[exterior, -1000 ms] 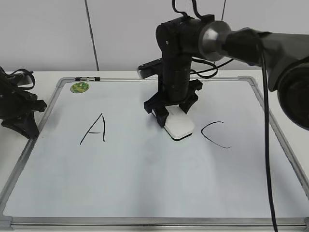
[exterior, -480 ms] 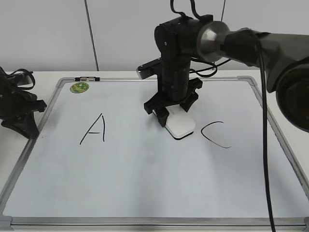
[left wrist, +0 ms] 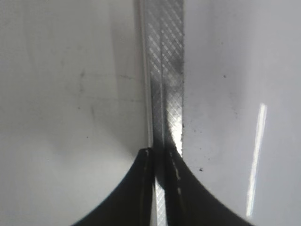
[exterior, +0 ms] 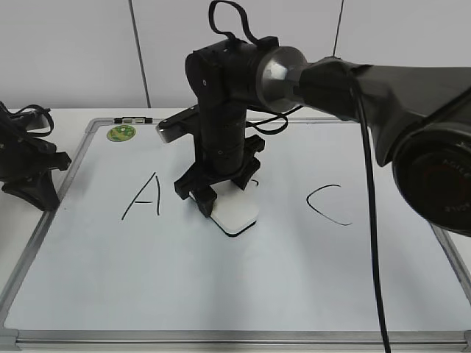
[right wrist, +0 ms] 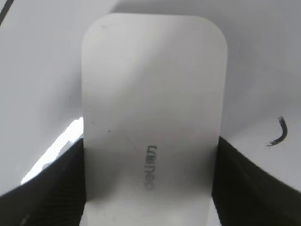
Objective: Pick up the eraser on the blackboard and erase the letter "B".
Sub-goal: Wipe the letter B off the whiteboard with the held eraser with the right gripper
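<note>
So the right gripper (exterior: 221, 193) is clamped on the white rounded plastic eraser (exterior: 235, 211), flat on the silver-framed white dry-erase blackboard (exterior: 221, 294) mid-frame, between black marker "A" (exterior: 143, 196) and "C" (exterior: 330, 204). Left gripper (left wrist: 157, 155) sits fully closed, empty, far left.

You cannot see the letter "B" (right wrist: 278, 133) whole: only a short black stroke shows beside the eraser (right wrist: 153, 122), whose near end the frame's bottom edge cuts off. The eraser's grey print reads "deli".
</note>
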Controlling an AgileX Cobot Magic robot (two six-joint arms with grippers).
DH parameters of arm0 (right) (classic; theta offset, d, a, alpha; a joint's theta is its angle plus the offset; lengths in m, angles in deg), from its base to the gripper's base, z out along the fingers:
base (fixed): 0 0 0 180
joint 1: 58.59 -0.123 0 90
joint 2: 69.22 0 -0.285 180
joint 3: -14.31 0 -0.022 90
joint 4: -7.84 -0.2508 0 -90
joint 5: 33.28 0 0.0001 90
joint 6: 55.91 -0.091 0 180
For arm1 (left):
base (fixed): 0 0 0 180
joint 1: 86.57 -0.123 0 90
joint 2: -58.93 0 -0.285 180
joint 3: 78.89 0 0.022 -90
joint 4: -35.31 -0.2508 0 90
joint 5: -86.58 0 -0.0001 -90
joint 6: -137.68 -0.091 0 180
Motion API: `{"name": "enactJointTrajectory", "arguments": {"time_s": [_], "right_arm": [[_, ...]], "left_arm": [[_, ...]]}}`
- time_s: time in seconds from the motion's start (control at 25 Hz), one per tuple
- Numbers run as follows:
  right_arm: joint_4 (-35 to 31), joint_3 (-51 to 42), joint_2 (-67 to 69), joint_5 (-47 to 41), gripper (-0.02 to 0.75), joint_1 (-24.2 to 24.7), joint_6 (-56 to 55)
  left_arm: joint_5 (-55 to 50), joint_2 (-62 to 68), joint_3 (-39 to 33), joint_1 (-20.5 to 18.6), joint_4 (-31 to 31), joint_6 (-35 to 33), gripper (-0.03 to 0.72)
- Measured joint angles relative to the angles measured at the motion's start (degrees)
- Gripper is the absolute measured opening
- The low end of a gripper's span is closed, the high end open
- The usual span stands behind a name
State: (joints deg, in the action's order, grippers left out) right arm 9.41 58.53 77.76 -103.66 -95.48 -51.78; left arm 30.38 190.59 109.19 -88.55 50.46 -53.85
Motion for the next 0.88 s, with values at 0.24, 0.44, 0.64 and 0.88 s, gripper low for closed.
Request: {"name": "enactJointTrajectory", "arguments": {"time_s": [0.24,0.44,0.64,0.88], "right_arm": [[3.38,0.87,-0.42,-0.22,0.552,0.15,0.0],[2.64,1.52,-2.58,-0.22,0.552,1.73,0.0],[0.52,1.52,-2.58,0.56,0.552,2.28,0.95],[-0.55,1.52,-0.58,1.33,0.552,2.28,1.45]], "left_arm": [[0.0,0.0,0.0,0.0,0.04,0.0,0.014],[0.0,0.0,0.0,0.0,0.13,0.0,0.014],[0.0,0.0,0.0,0.0,0.13,0.0,0.014],[0.0,0.0,0.0,0.0,0.13,0.0,0.014]]}}
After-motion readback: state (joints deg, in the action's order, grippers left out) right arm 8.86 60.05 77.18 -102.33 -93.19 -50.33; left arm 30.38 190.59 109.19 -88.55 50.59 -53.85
